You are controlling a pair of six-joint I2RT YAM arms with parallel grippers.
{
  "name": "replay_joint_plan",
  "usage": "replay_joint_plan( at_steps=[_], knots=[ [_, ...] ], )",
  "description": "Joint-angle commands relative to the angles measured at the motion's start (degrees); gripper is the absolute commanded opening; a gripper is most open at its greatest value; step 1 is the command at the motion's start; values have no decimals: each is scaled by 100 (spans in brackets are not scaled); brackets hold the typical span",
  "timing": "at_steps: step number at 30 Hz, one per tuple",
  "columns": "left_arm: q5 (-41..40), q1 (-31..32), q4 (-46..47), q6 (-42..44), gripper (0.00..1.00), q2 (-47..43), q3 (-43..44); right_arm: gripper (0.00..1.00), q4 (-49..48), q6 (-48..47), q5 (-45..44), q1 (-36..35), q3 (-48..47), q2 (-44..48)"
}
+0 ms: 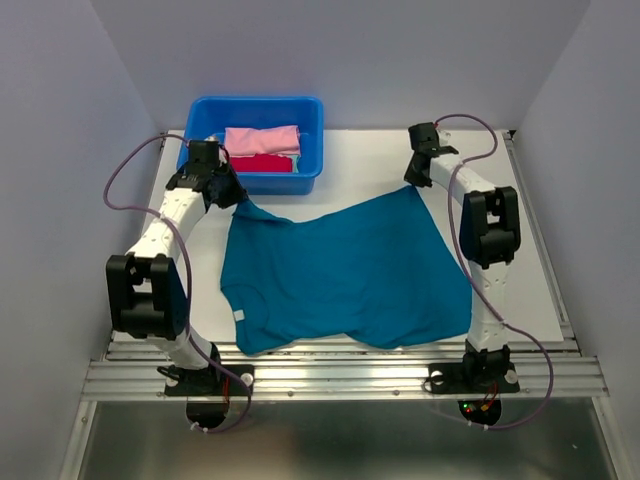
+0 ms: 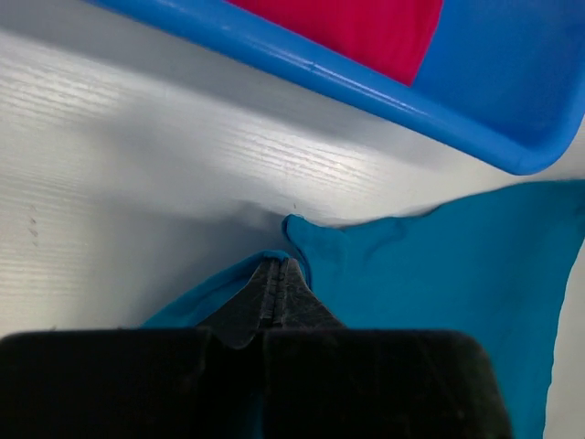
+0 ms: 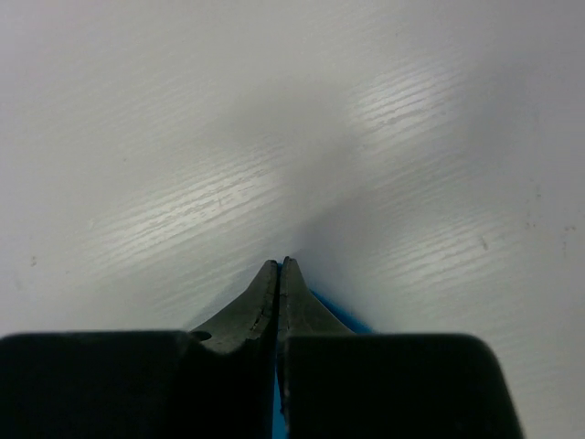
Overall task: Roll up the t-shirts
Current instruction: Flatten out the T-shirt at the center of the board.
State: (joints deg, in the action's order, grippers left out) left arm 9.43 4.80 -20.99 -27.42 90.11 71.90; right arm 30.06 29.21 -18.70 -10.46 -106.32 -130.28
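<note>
Left arm base (image 1: 205, 380) and right arm base (image 1: 470, 372) sit at the bottom of the top view, bolted to the near rail. Above them a teal t-shirt (image 1: 350, 270) lies spread across the middle of the white table (image 1: 360, 160), its collar at lower left. The left gripper (image 1: 232, 196) meets the shirt's upper-left corner and the right gripper (image 1: 418, 180) its upper-right corner. At upper left a blue tub (image 1: 250, 183) holds a pink bundle (image 1: 262, 139) with a red bundle (image 1: 262, 163) just below it.

From the left wrist, the fingers are pressed together, pinching a fold of teal cloth (image 2: 439, 265) at lower centre; the tub's rim (image 2: 366, 87) crosses the top, red cloth inside.

From the right wrist, the fingers are likewise pressed together at lower centre over bare table, nipping the shirt's edge; only a teal sliver (image 3: 343, 316) shows beside them
</note>
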Motion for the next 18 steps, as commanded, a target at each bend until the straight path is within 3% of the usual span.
replay_joint_plan(
  at_steps=[1, 12, 18],
  knots=[
    [68, 30, 70, 149, 0, 94, 736, 1, -9, 138, -230, 26, -231, 950],
    [287, 30, -116, 466, 0, -98, 2188, 1, -124, -117, -504, 132, 401, 3277],
    [480, 13, 174, 378, 0, -765, 2031, 1, -352, 14, -397, 132, 2006, 4738]
  ],
)
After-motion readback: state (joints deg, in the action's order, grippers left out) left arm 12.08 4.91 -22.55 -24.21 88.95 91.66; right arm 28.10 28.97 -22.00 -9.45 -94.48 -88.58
